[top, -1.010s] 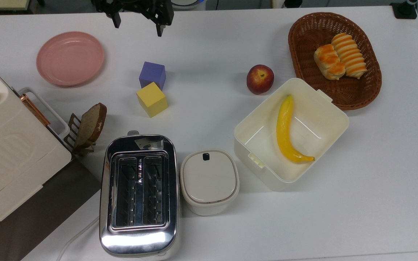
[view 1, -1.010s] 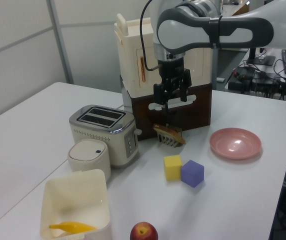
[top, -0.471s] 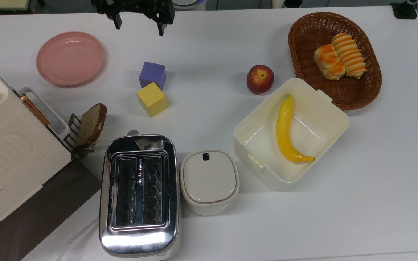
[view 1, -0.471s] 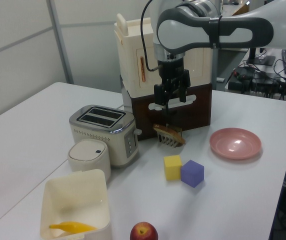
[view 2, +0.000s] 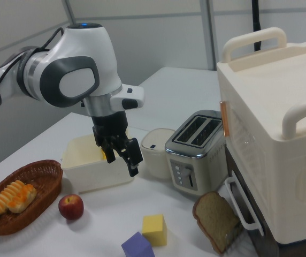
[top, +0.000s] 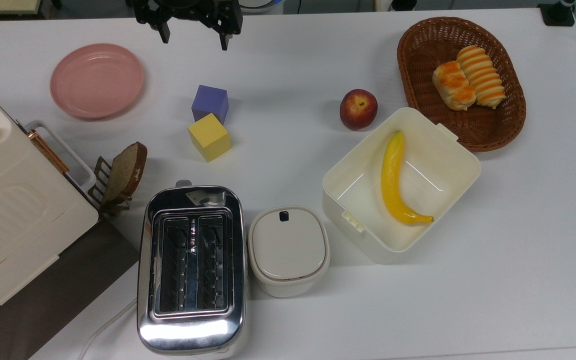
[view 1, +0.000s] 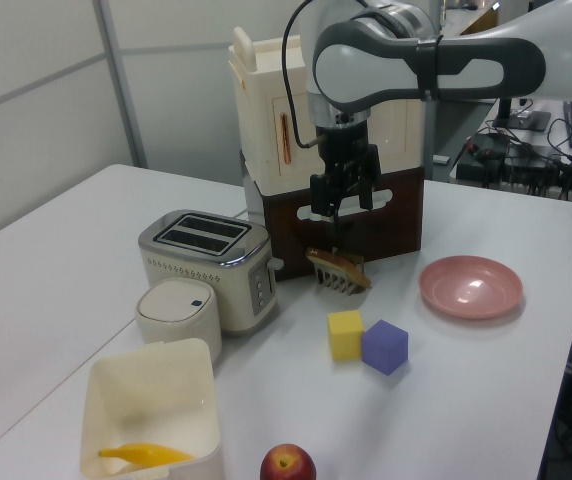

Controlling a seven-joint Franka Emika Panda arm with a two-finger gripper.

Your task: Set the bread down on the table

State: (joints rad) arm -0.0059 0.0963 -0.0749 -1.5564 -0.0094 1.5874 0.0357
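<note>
Gripper (top: 195,36) poised at the top view's upper edge, above the table (top: 288,65), between pink plate (top: 96,80) and purple cube (top: 210,103); fingers spread wide, nothing held. Same gripper (view 2: 120,157) hanging high in the right view, in front of the cream box (view 2: 97,163); in the left view, gripper (view 1: 344,200) raised over the toast slice (view 1: 338,268) in its rack.

Bread (top: 453,85) lying in the wicker basket (top: 418,45) at the top view's upper right, touching the striped spiral roll (top: 482,76) alongside it. Long axis running diagonally, from the top view's upper left to lower right, parallel to the striped roll. In the right view, bread (view 2: 20,199) at the lower left inside the basket (view 2: 40,174), well apart from the gripper.

Governing relation: bread well to the top view's right of the gripper and slightly lower in frame, with apple (top: 358,109) and the box holding the banana (top: 394,180) near the path between. Probable requirement: a long traverse toward the top view's right, then wrist rotation to close across the short axis, clear of the neighbouring roll.

Toaster (top: 191,267) and lidded white container (top: 289,250) at the top view's lower centre. Small marks on the toaster's top and on the toast slice, not legible; no readable brand or label anywhere.
</note>
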